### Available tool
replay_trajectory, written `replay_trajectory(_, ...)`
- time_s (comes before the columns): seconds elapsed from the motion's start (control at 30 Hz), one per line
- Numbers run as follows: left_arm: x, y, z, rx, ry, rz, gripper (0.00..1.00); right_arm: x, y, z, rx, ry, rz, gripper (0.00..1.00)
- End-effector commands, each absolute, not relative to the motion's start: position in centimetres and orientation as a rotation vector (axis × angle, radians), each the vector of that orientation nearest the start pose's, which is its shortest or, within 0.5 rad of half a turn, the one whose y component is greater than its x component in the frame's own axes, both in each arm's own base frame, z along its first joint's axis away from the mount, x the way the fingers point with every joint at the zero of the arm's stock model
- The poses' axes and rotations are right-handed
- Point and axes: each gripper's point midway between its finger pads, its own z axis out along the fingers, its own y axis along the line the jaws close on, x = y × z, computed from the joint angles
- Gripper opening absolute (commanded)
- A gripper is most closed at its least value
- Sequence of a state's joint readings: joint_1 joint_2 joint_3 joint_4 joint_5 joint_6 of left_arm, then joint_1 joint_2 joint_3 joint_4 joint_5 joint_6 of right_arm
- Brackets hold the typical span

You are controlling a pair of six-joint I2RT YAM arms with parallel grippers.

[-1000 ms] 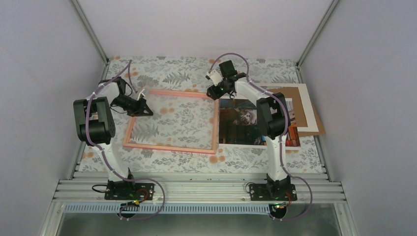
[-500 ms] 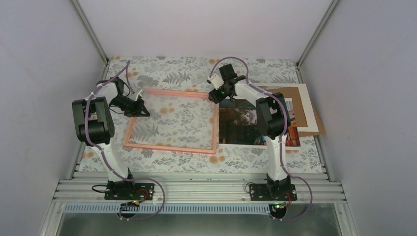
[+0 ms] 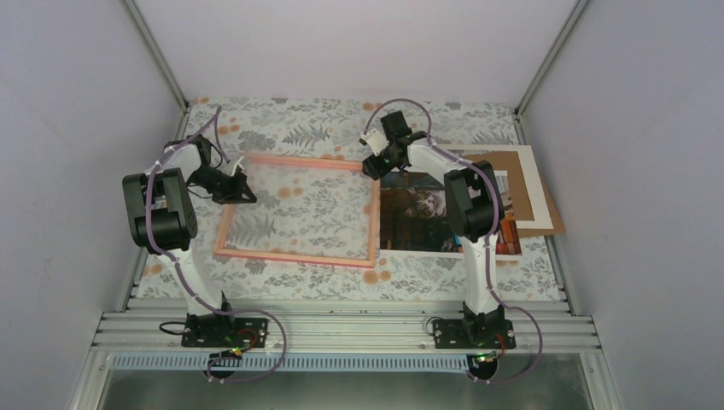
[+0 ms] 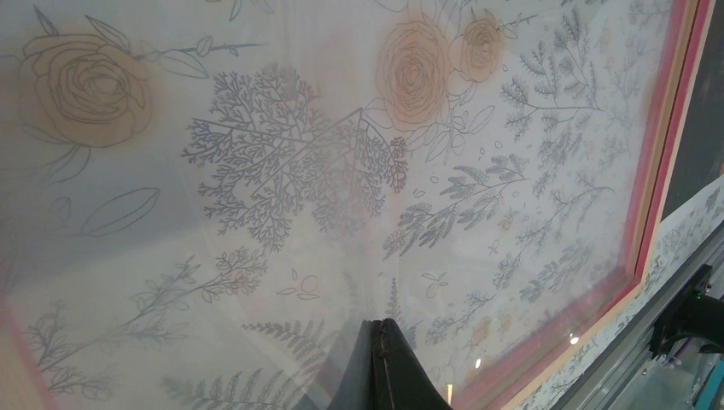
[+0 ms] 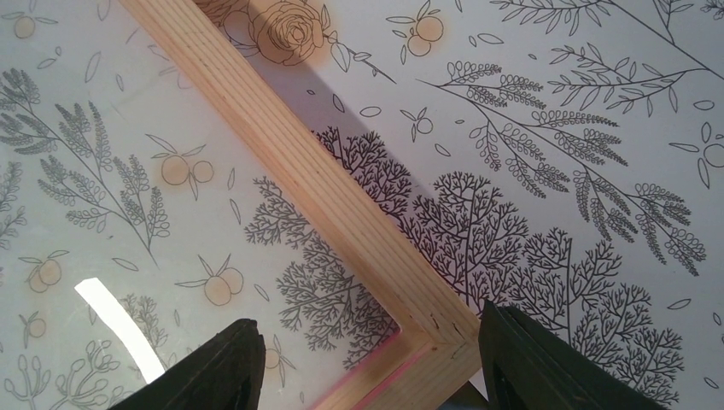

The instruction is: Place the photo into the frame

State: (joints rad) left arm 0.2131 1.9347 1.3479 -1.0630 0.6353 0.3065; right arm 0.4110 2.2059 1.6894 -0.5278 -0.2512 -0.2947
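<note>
The frame (image 3: 294, 256) lies flat on the flowered tablecloth, its thin edge pink and salmon, with the cloth's pattern showing through the clear pane (image 4: 359, 171). My left gripper (image 3: 245, 194) is shut, its tip (image 4: 384, 359) just above the pane near the frame's left side, holding a thin clear film. My right gripper (image 3: 376, 167) is open at the frame's far right corner (image 5: 427, 333), with one finger (image 5: 213, 367) over the pane and the other (image 5: 546, 359) outside the wood. The photo (image 3: 410, 222), a cat print, lies to the right of the frame, partly hidden by my right arm.
A brown backing board (image 3: 553, 218) with a white mat (image 3: 534, 184) on it lies at the right, under the photo's far side. Grey walls close in the table on three sides. An aluminium rail (image 3: 341, 329) runs along the near edge.
My left gripper has drawn slightly left, towards the frame's left edge. My right gripper has shifted a little at the far right corner. The frame and photo have not moved.
</note>
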Motion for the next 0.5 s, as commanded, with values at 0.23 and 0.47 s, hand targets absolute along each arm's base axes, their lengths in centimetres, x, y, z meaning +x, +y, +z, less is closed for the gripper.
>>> replay_trajectory(0.23,35.7,-2.8,6.1,0.134,2.858,-0.947,0.02,47.8,26.2,6.6,-0.976,2.379,0.414,0.63)
replay_trajectory(0.47,35.9,-3.6,5.9,0.166,2.854,-0.913,0.02,46.8,26.8,7.6,-1.007,2.357,0.481,0.63)
